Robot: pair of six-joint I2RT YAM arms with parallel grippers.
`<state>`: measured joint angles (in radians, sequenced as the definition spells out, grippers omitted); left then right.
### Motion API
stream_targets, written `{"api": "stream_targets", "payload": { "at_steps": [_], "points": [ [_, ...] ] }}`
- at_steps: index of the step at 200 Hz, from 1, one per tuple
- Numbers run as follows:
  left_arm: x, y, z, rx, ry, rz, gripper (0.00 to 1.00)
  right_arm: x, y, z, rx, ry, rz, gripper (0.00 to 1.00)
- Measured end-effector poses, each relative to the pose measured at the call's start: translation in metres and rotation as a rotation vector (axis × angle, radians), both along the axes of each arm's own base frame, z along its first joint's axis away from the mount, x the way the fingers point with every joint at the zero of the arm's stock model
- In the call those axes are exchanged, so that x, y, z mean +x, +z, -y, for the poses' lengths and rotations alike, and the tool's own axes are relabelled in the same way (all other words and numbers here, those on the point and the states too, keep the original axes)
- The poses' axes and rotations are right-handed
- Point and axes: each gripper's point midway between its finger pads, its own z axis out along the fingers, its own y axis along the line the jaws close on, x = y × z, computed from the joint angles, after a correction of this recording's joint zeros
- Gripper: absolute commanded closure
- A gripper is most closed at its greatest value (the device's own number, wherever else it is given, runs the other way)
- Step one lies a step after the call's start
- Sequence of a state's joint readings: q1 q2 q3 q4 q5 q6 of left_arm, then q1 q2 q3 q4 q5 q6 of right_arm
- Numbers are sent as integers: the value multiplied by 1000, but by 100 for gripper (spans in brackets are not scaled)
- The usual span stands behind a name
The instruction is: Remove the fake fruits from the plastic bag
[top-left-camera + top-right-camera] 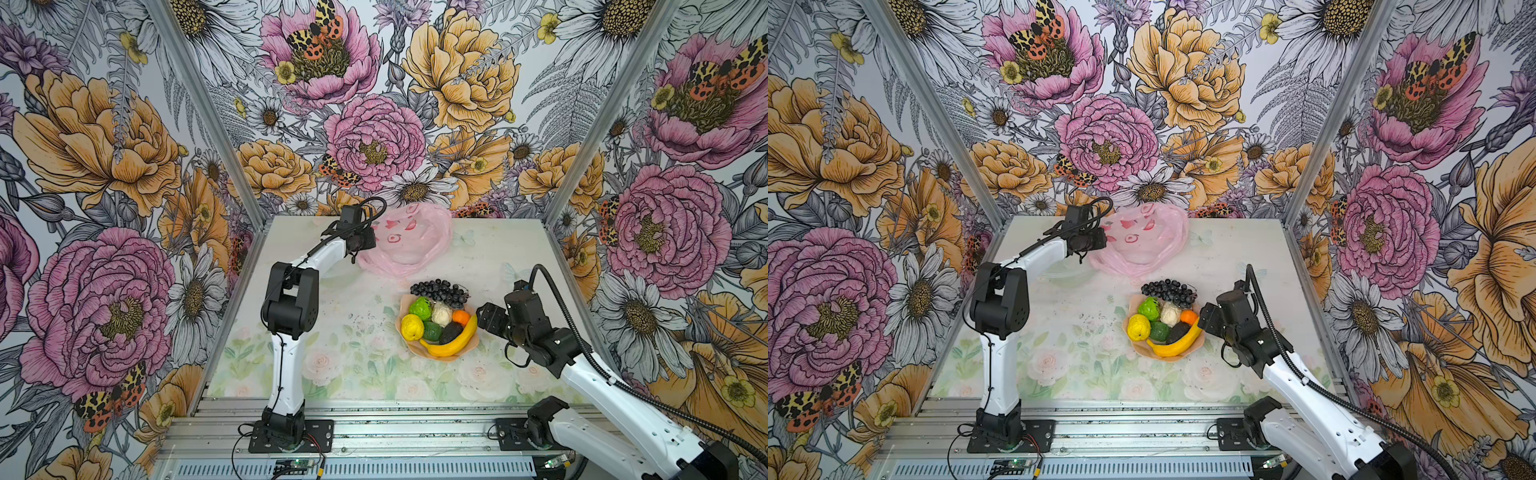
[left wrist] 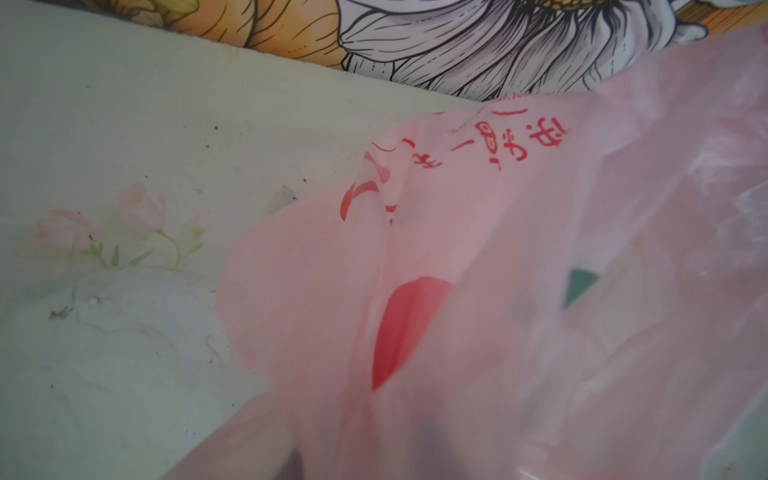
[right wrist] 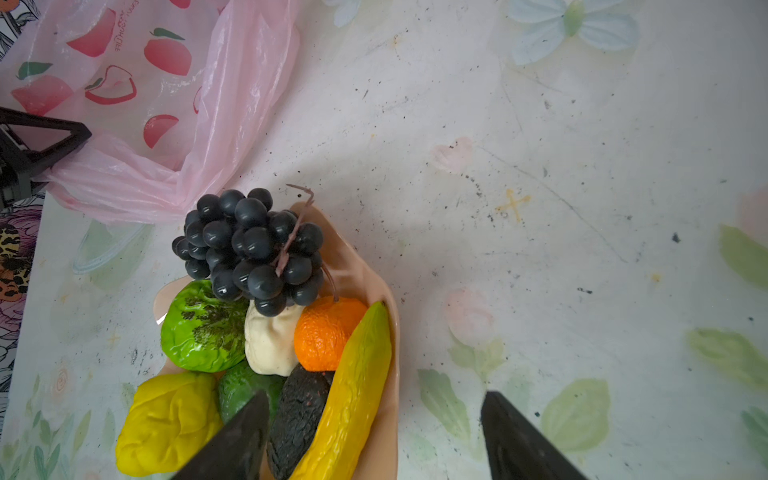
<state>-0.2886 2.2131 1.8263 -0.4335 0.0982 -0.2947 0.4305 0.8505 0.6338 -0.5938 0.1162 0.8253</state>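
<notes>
On your table [image 1: 519, 249] the bag [image 1: 409, 245] lies crumpled at the far middle, with its bunched folds trailing along the near side toward the dish [image 3: 357, 270]. It is thin, see-through pink, printed with red peaches and red writing too blurred to read. Your left hand [image 1: 368, 243] touches the bag's left edge. The hand is slightly open, but you cannot tell whether it grips the plastic. Your right hand [image 3: 376, 399] hovers wide open and empty just beside the dish's right rim. The fruits [image 1: 1169, 313] you can see sit glossy in the dish, outside the bag. The banana [image 1: 451, 343] curves along the near-right rim, its green tip toward your right hand. The grapes [image 1: 438, 291] stretch left to right across the far rim. The lemon [image 1: 411, 326] sits at the left and the orange [image 1: 460, 317] at the right.
</notes>
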Motion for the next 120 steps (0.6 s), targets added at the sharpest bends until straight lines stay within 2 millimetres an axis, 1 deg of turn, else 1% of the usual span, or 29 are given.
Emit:
{"api": "stream_targets", "payload": {
  "at_steps": [14, 31, 41, 42, 43, 44, 47, 63, 77, 99, 120],
  "points": [
    [0, 2, 10, 16, -20, -4, 39, -4, 0, 0, 25, -8, 3, 14],
    [-7, 4, 17, 39, -39, -19, 29, -7, -1, -1, 48, -15, 0, 11],
    [-12, 5, 20, 47, -39, -32, 22, -8, -2, -2, 57, -16, -4, 9],
    [-13, 5, 20, 47, -38, -33, 19, -8, -3, -2, 58, -15, -5, 9],
    [-13, 5, 20, 48, -41, -33, 11, -8, -3, -2, 58, -16, -5, 9],
    [-14, 5, 21, 50, -43, -34, 6, -8, -3, -2, 60, -17, -6, 9],
    [-15, 6, 21, 53, -39, -37, 2, -8, -4, -2, 63, -16, -8, 9],
    [-22, 15, 17, 72, -21, -44, 1, -10, -7, -3, 67, -14, -19, 7],
    [-29, 28, 10, 84, 3, -35, 1, -11, -9, -4, 71, -12, -28, 6],
    [-43, 60, -4, 85, 49, -3, 1, -14, -15, -6, 81, -10, -48, 4],
    [-57, 90, -13, 68, 84, 41, 1, -18, -19, -10, 88, -2, -63, 1]
  ]
}}
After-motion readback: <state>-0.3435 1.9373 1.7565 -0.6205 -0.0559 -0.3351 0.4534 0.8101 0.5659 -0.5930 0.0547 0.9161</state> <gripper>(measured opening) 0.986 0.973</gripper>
